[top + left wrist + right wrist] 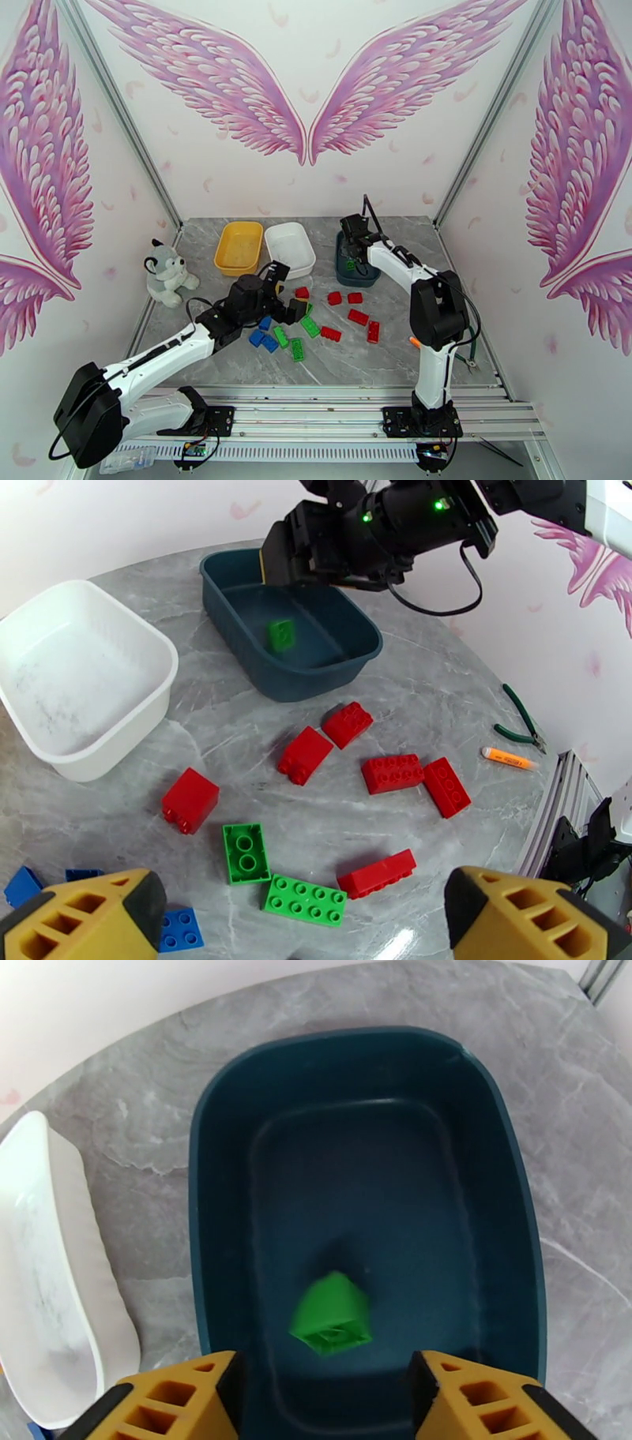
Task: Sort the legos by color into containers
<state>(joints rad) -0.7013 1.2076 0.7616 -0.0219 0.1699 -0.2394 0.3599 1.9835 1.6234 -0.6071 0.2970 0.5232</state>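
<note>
Right jaws: parted above the dark teal tray and gripping nothing. We see a gap on either side of the green brick below them.
Why there: we judge this the release step. The jaws hang over the tray's inside so the brick ends up within its walls and not on the table.
Green brick: inside the teal tray, tilted and blurred in the right wrist view. We cannot tell whether it lies flat.
Left jaws: wide open and holding nothing, low over the loose bricks, with two green bricks just beneath them.
Why there: we take this as lining up for a next pick, since green lies nearest and already has a tray.
Teal tray contents: the one green brick and nothing else that we can see.
White tray: no bricks in it. It sits between the teal tray and the yellow tray.
Yellow tray contents: it looks bare from the top view.
Loose on the table: red bricks spread in front of the teal tray, and blue bricks by the left jaws.
Progress: early, by our reckoning. Almost every brick is unsorted, and red and blue have no tray yet.
Bystander: a plush husky sits at the left edge, well apart from the bricks.
</note>
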